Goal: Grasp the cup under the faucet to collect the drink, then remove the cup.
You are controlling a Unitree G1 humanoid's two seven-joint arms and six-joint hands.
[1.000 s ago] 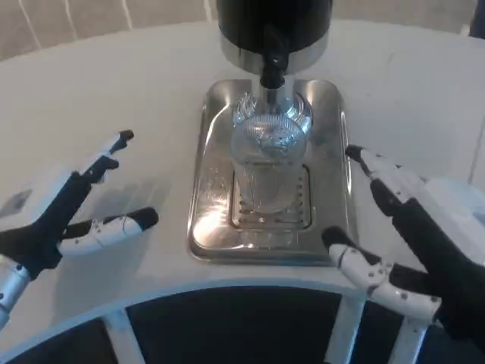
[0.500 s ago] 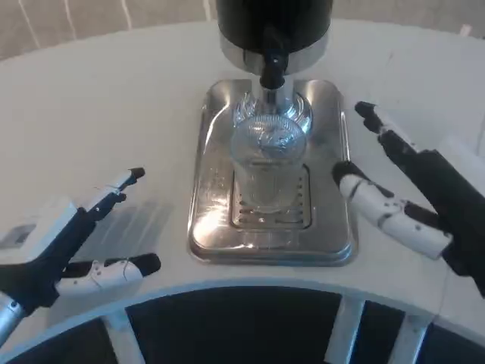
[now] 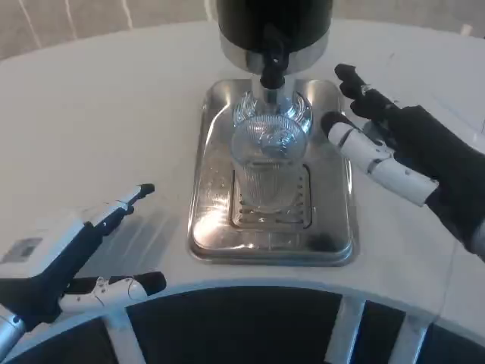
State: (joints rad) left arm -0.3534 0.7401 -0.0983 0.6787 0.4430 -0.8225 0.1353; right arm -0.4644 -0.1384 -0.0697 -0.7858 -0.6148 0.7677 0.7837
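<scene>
A clear ribbed cup (image 3: 266,163) stands upright on the grille of the steel drip tray (image 3: 218,227), right under the black faucet (image 3: 272,64) of the dark dispenser (image 3: 274,26). My right hand (image 3: 394,144) is open, its fingers spread, hovering just right of the cup over the tray's right rim without touching the cup. My left hand (image 3: 72,254) is open low at the left near the table's front edge, well away from the tray. I cannot tell whether any drink is in the cup.
The white round table (image 3: 106,114) extends left and behind the tray. Its curved front edge (image 3: 227,292) runs just below the tray, with white frame bars beneath.
My right hand has risen and moved in toward the cup, from the tray's front right corner to beside the cup's rim. My left hand has dropped back toward the front edge.
</scene>
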